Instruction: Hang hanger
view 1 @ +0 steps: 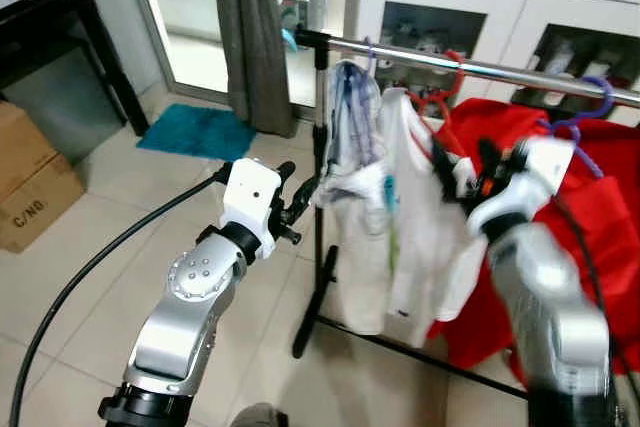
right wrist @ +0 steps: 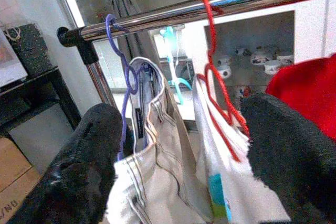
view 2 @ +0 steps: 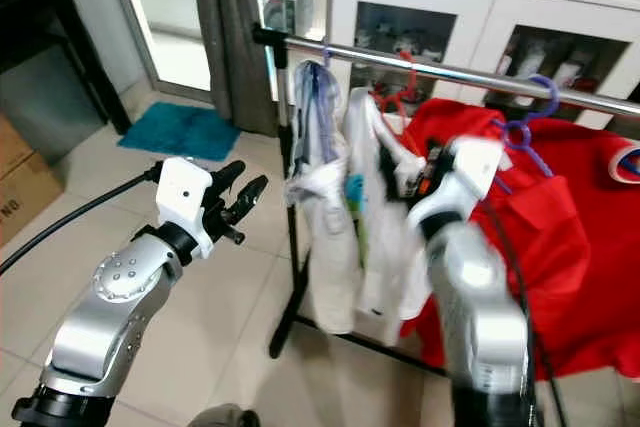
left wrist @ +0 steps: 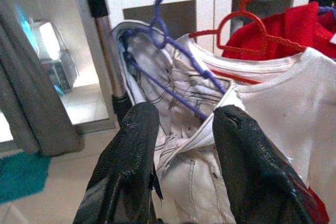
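A chrome clothes rail (view 1: 480, 69) carries three hangers. At its left end a purple hanger (left wrist: 168, 40) holds a pale garment (view 1: 350, 157). Beside it a red hanger (right wrist: 212, 72) holds a white T-shirt (view 1: 420, 227). Further right another purple hanger (view 1: 590, 107) bears a red garment (view 1: 590, 217). My left gripper (view 1: 300, 202) is open just left of the pale garment, with nothing between its fingers (left wrist: 131, 150). My right gripper (view 1: 465, 167), blurred, is raised in front of the T-shirt. It is wide open, and the red hanger's neck lies ahead between its fingers (right wrist: 283, 145).
A white cabinet (view 1: 470, 7) with glass doors stands behind the rail. The rack's black post and foot (view 1: 318, 297) rest on the tiled floor. A grey curtain (view 1: 255, 37), teal mat (view 1: 200, 130), cardboard box (view 1: 30, 187) and black table (view 1: 50, 17) lie to the left.
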Available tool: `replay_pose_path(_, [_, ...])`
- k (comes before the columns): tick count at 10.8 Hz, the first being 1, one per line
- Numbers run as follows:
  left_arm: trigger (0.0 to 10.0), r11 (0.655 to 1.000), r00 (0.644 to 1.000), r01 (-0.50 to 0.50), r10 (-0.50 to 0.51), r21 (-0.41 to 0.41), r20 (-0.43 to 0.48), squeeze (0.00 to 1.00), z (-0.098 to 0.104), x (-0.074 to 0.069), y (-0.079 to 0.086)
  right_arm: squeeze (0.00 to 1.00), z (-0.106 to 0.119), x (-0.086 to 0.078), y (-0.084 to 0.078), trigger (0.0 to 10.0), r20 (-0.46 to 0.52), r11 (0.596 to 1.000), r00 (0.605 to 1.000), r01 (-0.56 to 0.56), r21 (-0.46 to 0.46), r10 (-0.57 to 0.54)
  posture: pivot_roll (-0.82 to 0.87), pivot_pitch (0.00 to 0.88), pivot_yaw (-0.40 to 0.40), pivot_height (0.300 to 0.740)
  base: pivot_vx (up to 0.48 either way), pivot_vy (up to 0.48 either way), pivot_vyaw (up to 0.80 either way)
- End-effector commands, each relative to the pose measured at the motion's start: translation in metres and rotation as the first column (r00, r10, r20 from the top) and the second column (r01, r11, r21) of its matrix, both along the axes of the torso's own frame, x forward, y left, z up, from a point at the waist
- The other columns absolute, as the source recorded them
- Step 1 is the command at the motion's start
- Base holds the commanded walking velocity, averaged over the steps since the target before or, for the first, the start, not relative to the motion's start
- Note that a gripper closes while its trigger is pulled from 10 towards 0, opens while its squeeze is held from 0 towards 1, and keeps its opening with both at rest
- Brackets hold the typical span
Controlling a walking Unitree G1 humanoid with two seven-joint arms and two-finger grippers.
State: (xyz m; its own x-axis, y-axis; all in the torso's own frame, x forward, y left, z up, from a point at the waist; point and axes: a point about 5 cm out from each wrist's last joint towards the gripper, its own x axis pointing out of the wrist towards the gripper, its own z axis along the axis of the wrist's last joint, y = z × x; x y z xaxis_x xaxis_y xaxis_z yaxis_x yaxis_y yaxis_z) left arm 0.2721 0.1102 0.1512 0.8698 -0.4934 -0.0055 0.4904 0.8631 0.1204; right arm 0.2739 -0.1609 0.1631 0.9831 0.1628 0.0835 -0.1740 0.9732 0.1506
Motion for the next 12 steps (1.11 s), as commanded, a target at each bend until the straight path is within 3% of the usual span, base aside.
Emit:
replay_pose_path(1, [10.0, 1.0, 1.0, 0.009, -0.009, 0.005, 0.012, 0.0, 0.002, -0.002, -0.003, 1.0, 0.006, -0.006, 0.001, 10.0, 0.018, 1.0, 1.0, -0.014, -0.011, 0.014, 0.11, 0.025, 0.028, 0.74, 0.0, -0.315, 0.0])
replay_pose_path(3, [10.0, 1.0, 1.0, 0.008, -0.008, 0.001, 0.005, 0.0, -0.001, -0.004, -0.004, 1.0, 0.014, -0.011, 0.002, 10.0, 0.055, 0.999, 0.998, -0.022, -0.032, 0.024, 0.11, 0.023, 0.019, 0.74, 0.0, -0.317, 0.0])
replay_pose_path(5, [10.0, 1.0, 1.0, -0.004, 0.004, -0.001, 0.004, 0.0, -0.002, -0.005, -0.005, 1.0, 0.011, -0.008, -0.003, 10.0, 0.006, 0.985, 1.0, -0.013, -0.174, 0.014, 0.12, 0.02, 0.012, 0.74, 0.0, -0.309, 0.0])
replay_pose_path(6, [10.0, 1.0, 1.0, -0.003, 0.003, 0.012, 0.004, 0.0, -0.004, -0.004, -0.003, 1.0, 0.015, -0.012, 0.001, 10.0, 0.083, 0.977, 0.996, -0.026, -0.211, 0.044, 0.11, 0.008, 0.014, 0.74, 0.0, -0.307, 0.0])
replay_pose_path(7, [10.0, 1.0, 1.0, -0.007, 0.007, 0.013, 0.006, 0.0, -0.003, -0.003, -0.003, 1.0, 0.002, -0.013, -0.001, 10.0, -0.07, 0.986, 0.997, -0.039, -0.162, 0.028, 0.12, 0.001, 0.014, 0.74, 0.0, -0.3, 0.0])
replay_pose_path(12, [10.0, 1.0, 1.0, 0.006, -0.006, 0.024, 0.013, 0.0, -0.003, -0.005, -0.003, 1.0, -0.006, -0.013, -0.004, 10.0, -0.082, 0.996, 0.997, 0.008, -0.089, -0.015, 0.13, 0.0, 0.015, 0.74, 0.0, -0.283, 0.0])
